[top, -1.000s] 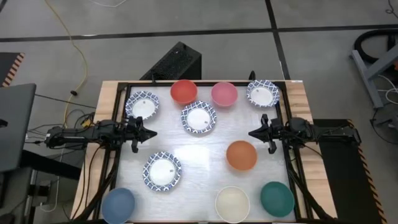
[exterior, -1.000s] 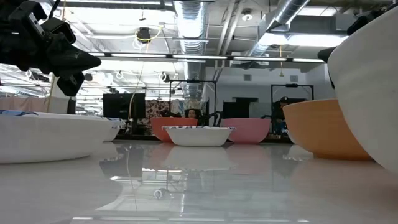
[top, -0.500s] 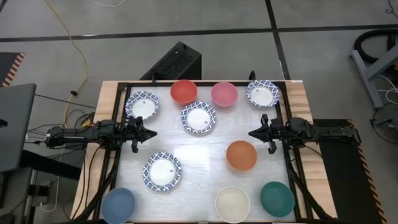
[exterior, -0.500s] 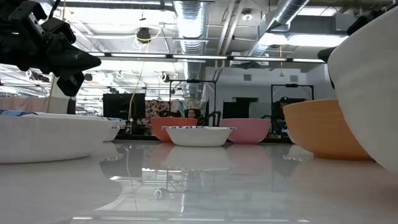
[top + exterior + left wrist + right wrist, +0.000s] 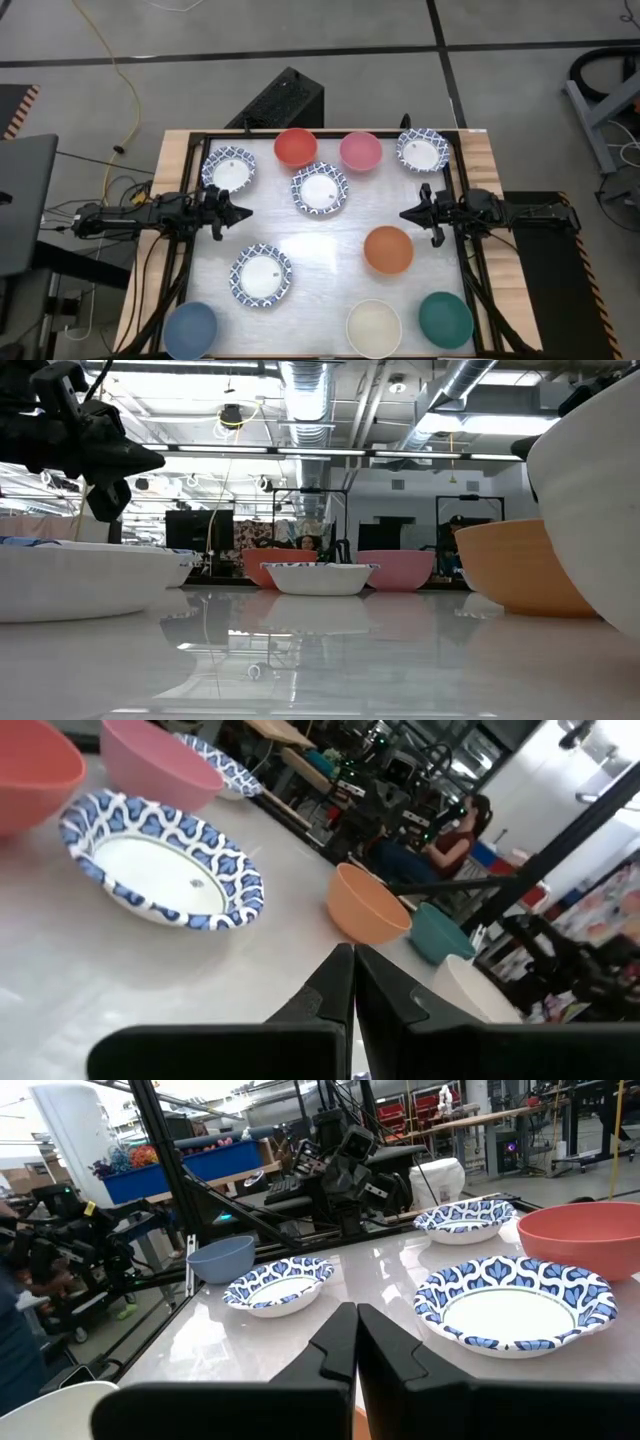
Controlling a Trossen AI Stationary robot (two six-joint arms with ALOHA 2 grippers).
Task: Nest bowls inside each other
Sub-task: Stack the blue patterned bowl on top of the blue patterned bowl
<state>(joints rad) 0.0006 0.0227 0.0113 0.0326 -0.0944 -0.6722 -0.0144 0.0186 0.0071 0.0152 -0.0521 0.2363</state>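
While both arms hover, left end effector and right end effector are closed, holding nothing. Ten bowls sit apart, un-nested, on the glossy white surface. Workshop room behind: ducts, a seated person.

Ten bowls lie separately across the table, none nested. The left gripper hangs over the left edge, the right gripper opposite.
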